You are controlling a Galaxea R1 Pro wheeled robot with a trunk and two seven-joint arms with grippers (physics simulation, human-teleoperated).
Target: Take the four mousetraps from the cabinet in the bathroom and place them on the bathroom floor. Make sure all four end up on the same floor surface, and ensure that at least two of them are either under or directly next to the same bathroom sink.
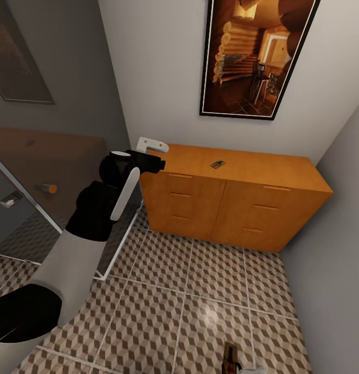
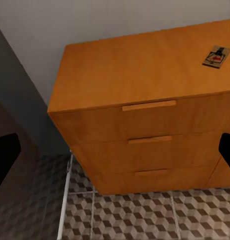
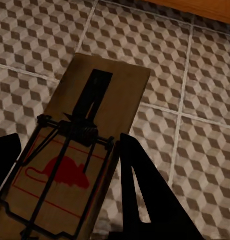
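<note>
At the near edge of the head view, a flat tan wooden mousetrap with dark metal parts (image 1: 231, 357) is cut off by the frame, so only its far end shows above the cube-patterned brown, beige and white tiled bathroom floor (image 1: 169, 291). Up close in the right wrist view, the same board (image 3: 77, 160) shows a black spring bar and a red mouse print, and it sits between the two dark fingers of the right pincer (image 3: 70, 165), which pinches it by its long edges; whether it touches the tiles below cannot be told. A second small tan mousetrap (image 1: 217, 164) lies on the flat top of the wide orange-brown wooden cabinet (image 1: 236, 202) against the far wall, too small in the head view to make out; the left wrist view shows its dark metal parts more clearly (image 2: 216, 56). The left arm reaches forward, raised, toward the cabinet's left end, left of that trap and apart from it. The left pincer (image 2: 115, 150) shows only as dark finger edges at the sides of its wrist view, spread wide with nothing between them.
</note>
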